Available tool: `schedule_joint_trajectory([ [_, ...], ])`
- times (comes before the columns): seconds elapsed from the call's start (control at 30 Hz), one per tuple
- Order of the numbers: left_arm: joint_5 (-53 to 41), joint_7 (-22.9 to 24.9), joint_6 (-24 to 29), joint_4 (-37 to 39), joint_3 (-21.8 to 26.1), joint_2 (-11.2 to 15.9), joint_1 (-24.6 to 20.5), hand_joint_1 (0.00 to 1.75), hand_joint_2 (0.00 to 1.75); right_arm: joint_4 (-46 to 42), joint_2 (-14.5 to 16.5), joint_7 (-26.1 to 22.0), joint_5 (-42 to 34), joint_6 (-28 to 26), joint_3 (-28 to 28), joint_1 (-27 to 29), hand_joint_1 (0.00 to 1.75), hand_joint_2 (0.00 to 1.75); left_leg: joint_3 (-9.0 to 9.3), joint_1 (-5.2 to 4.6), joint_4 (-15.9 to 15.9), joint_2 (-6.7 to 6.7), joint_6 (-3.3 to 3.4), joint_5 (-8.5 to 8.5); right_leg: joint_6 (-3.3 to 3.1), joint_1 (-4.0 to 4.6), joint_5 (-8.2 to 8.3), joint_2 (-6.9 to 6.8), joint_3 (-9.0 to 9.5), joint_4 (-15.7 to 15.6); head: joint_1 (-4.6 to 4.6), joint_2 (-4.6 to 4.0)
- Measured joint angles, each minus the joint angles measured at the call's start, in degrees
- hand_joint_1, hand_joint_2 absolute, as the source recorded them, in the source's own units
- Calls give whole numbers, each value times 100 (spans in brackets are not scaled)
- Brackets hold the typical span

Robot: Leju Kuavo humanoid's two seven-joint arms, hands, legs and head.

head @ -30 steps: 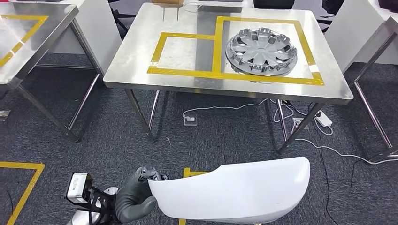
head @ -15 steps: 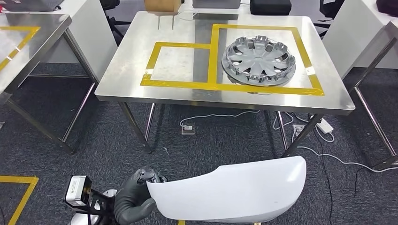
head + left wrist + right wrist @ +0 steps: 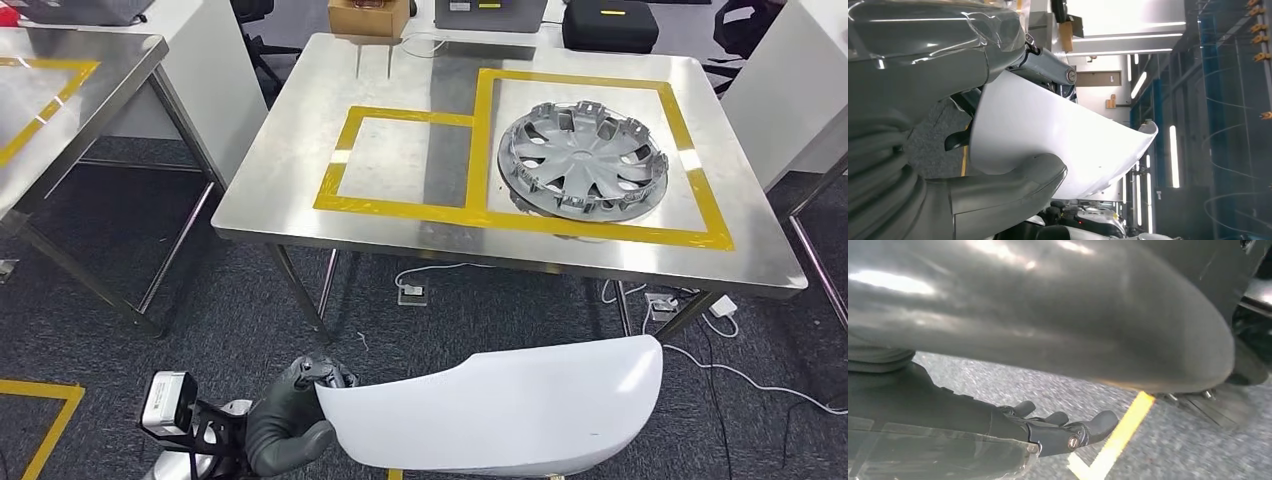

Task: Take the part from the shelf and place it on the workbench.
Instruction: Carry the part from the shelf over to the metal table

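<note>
While carried: the white part (image 3: 500, 410) rides low at the near edge of the head view, above the carpet and well short of the bench (image 3: 290, 150).
Part: long curved white panel, glossy, concave side up in the left wrist view (image 3: 1048, 135); one end in the left robot hand, the other running off to the right.
Left robot hand: (image 3: 285, 425) closed on the panel's left end, thick thumb over one face and darker fingers (image 3: 1048, 67) behind the edge.
Right robot hand: (image 3: 1058, 427) open, fingers held out flat above the carpet; contact with the panel cannot be told, so I cannot say it holds anything.
Bench: steel top, yellow tape (image 3: 400, 210) marking a smaller box left and a larger one right; a silver wheel cover (image 3: 585, 160) fills the right box.
Far edge: a cardboard box (image 3: 368, 15) and a dark case (image 3: 612, 25).
Floor: cables (image 3: 440, 270) under the bench, yellow floor tape (image 3: 1120, 432).
Risk: judged, a one-end grip on a long slick panel could let it droop or twist loose; the free end could clip the bench edge or land on the wheel cover.
Writing: none legible.
</note>
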Motion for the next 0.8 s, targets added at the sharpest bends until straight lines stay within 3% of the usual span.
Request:
schedule_joint_trajectory([
  [0.03,0,2,1,2,1,0,-6,175,175,1,3,1,0,3,2,6,0,0,41,-10,14,1,-36,-60,-75,7,124,-9,28,-73,-5,0],
  [0.07,1,3,1,1,2,-1,-13,175,175,1,7,2,1,3,3,0,0,0,50,-7,39,4,-61,-84,-176,12,95,6,69,-67,-12,1],
  [0.13,4,4,2,-8,6,-2,-30,175,175,3,13,1,4,3,4,-13,0,0,-60,20,330,29,-111,-21,-290,-6,45,43,153,-81,-18,1],
  [0.2,4,0,2,-14,8,-1,-37,175,175,6,10,-1,6,3,3,-23,0,0,-482,47,990,64,-173,-24,-372,-15,-46,66,275,-100,-23,1],
  [0.27,6,-3,2,-14,7,1,-34,175,175,9,6,-1,7,3,4,-20,0,0,-1013,64,1644,80,-226,-326,-408,-5,-167,86,408,-104,-27,1],
  [0.33,4,-3,2,-13,6,2,-31,175,175,11,8,-1,7,3,5,-12,0,0,-1360,73,1814,89,-232,-629,-407,7,-303,117,577,-105,-28,1],
  [0.37,4,-3,2,-13,6,3,-31,175,175,12,9,-1,7,2,5,-12,0,0,-1423,70,1670,92,-208,-610,-405,18,-373,133,676,-107,-30,1],
  [0.4,4,-2,2,-13,6,3,-32,175,175,13,11,-1,7,0,5,-13,0,0,-1422,61,1394,94,-161,-414,-402,33,-445,144,779,-111,-30,1],
  [0.5,8,7,3,-9,4,4,-38,175,175,16,48,-1,5,-9,5,-18,0,0,-1334,-43,451,43,61,646,-365,83,-654,180,1000,-148,-19,1],
  [0.53,10,14,3,-9,4,6,-41,175,175,17,65,-5,4,-11,5,-26,0,0,-1303,-76,290,9,110,834,-335,103,-694,193,1060,-146,-14,1],
  [0.63,21,29,7,-11,-3,-5,-87,175,175,22,85,-25,-3,-38,7,-52,0,0,-1087,-80,140,-31,169,863,-251,134,-713,185,1162,-33,-8,-1],
  [0.67,24,29,8,-11,-6,-14,-108,175,175,23,85,-29,-5,-47,7,-61,0,0,-1004,-75,118,-25,195,848,-245,127,-720,167,1068,152,-5,-1],
  [0.73,22,32,8,-8,-9,-29,-132,175,175,23,80,-35,-7,-52,7,-79,0,0,-891,-75,98,-22,237,778,-284,119,-857,133,650,795,5,-1],
  [0.8,22,35,8,1,-16,-39,-133,175,175,26,68,-35,-8,-56,7,-72,0,0,-824,-79,100,-38,249,677,-314,116,-1111,129,152,1340,6,1],
])
